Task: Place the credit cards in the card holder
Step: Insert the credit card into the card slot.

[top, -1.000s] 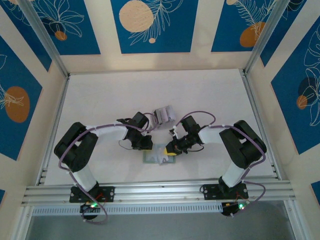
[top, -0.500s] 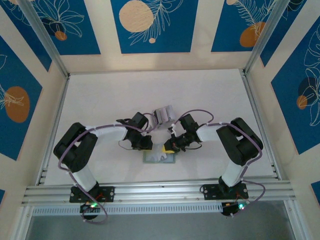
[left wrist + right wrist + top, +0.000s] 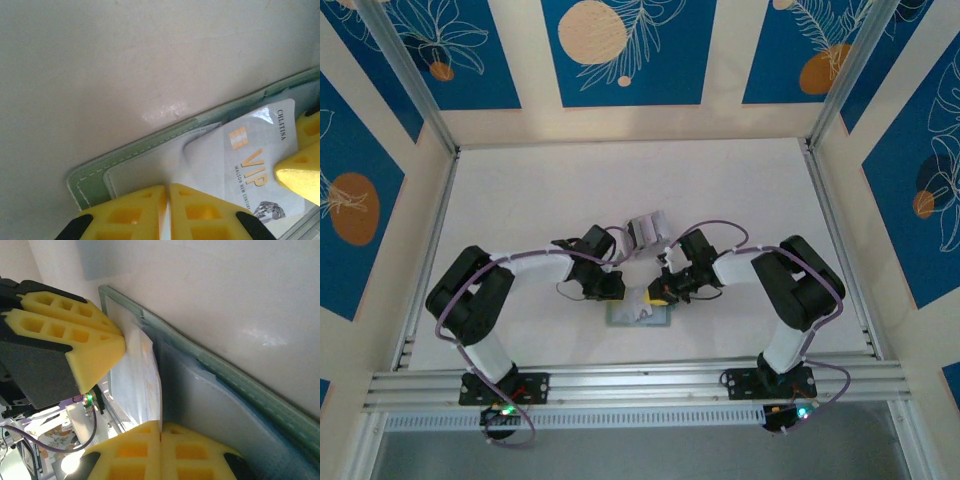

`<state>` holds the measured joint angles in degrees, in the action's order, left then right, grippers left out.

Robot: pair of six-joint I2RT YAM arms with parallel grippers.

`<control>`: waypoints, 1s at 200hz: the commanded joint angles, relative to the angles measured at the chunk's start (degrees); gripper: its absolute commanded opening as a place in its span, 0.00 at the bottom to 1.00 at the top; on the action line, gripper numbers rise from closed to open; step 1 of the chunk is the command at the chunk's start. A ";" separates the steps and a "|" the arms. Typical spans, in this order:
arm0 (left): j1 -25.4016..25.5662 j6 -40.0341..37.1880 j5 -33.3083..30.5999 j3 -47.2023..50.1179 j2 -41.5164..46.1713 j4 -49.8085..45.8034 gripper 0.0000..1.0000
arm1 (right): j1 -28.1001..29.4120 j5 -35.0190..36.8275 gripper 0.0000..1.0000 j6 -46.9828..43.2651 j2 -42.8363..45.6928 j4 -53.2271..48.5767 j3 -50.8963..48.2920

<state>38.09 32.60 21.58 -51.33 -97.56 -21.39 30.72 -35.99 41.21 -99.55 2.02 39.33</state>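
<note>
White worktop (image 3: 520,200), walled in blue leaf-patterned panels.

Item: card holder (image 3: 618,320), sage green. It lay opened flat close to the worktop's near edge, midway between its side edges. We judged it soft and limp, with thin inner pocket leaves, best taken by a leaf edge.

We noted the left gripper (image 3: 169,192) with jaws together, apparently nipping one pale pocket leaf.

Item: credit card (image 3: 252,167), pale grey, printed VIP. It rested aslant on the holder's inner face and, as far as we could tell, was not yet seated in a pocket. We judged it light, stiff and slick, best held by one edge.

We noted the right gripper (image 3: 161,430) clamped on that card's edge.

Item: pale stack (image 3: 647,230), lying nearer the worktop's middle. We could not tell what it held.
</note>
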 commanded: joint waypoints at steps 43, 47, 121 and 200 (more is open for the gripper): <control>-0.54 0.32 -2.71 4.15 -1.65 -3.77 0.13 | 0.39 5.09 0.00 4.72 0.82 4.76 -2.19; -0.49 0.35 -2.77 4.34 -1.59 -3.70 0.13 | 0.39 5.05 0.00 4.96 0.80 4.95 -2.20; -0.11 1.19 -2.61 6.24 -1.14 -1.90 0.13 | 2.78 4.82 0.00 9.01 0.40 6.86 -0.94; -0.02 2.42 0.82 6.16 1.74 -0.61 0.13 | 8.14 11.18 0.04 8.79 0.18 2.24 0.92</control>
<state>37.93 34.15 22.46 -47.99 -95.48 -16.91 36.82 -29.82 50.00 -99.07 7.38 38.72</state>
